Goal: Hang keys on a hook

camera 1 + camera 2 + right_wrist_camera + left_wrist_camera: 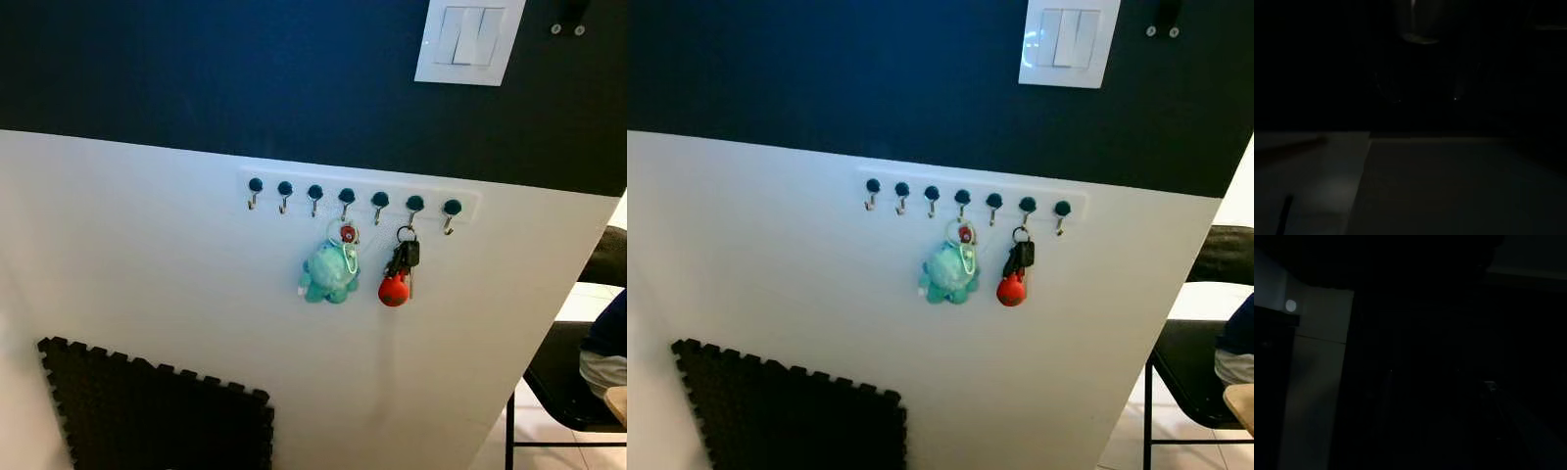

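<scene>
On the white wall ahead of you runs a rack (pixel 359 186) of seven hooks. Count left to right: the first three are bare, the fourth (pixel 346 198) carries a ring with a teal plush toy (pixel 328 272), the fifth is bare, the sixth (pixel 414 205) holds the keys (pixel 403 258) with a red fob (pixel 394 290), the seventh is bare. Two bunches hang, so you can judge the hanging step done; your next move is likely just to back away. Both wrist views are too dark, so you cannot tell how the jaws stand or whether they hold anything. At far right stands one black chair (pixel 568 377).
</scene>
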Available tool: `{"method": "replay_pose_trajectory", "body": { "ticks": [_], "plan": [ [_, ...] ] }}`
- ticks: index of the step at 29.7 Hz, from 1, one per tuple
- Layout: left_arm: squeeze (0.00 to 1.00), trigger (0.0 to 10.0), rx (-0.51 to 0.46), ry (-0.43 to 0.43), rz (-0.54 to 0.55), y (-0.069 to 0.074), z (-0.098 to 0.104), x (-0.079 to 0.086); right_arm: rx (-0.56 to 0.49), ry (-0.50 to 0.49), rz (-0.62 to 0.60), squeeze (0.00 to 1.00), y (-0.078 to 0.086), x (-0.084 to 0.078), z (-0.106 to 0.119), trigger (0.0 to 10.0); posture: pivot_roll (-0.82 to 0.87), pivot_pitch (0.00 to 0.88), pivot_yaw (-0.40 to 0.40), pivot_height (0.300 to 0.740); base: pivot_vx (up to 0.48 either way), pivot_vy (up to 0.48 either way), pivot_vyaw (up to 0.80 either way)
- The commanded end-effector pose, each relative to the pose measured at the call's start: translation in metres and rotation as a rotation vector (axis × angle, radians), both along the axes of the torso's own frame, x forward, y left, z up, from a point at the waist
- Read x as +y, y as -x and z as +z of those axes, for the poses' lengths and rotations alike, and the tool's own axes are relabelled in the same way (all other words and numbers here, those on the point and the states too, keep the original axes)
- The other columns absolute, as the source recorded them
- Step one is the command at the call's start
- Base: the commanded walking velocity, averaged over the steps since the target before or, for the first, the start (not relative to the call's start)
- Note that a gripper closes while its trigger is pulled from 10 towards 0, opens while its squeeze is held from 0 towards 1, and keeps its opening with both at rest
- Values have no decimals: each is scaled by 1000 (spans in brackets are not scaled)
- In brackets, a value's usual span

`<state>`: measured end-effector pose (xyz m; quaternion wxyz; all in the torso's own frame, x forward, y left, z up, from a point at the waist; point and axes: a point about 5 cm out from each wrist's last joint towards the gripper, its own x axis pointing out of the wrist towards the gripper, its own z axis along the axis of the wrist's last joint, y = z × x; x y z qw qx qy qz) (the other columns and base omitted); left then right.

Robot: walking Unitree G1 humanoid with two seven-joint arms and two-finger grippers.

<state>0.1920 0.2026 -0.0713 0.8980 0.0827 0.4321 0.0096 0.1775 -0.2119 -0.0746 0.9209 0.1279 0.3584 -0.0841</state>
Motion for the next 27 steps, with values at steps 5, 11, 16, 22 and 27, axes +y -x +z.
{"method": "replay_pose_trajectory", "body": {
  "ticks": [5,11,16,22,27],
  "plan": [
    [0,10000,-5,49,49,4,-2,3,32,-11,4,0,6,1,-4,10000,66,12,-7,740,0,0,0],
    [0,10000,-37,116,83,2,-1,0,50,-6,-8,0,9,2,-6,10000,67,14,-8,740,0,0,0],
    [0,10000,-33,120,79,2,-2,-1,60,-24,-20,0,11,5,-8,10000,68,17,-6,740,-53,0,0],
    [0,10000,-35,133,78,3,-2,-1,69,-32,-20,0,13,8,-10,10000,71,21,-5,740,-285,0,0],
    [0,10000,-36,139,74,3,-2,-2,71,-35,-18,0,14,9,-10,10000,72,23,-4,740,-329,0,0]
  ]
}}
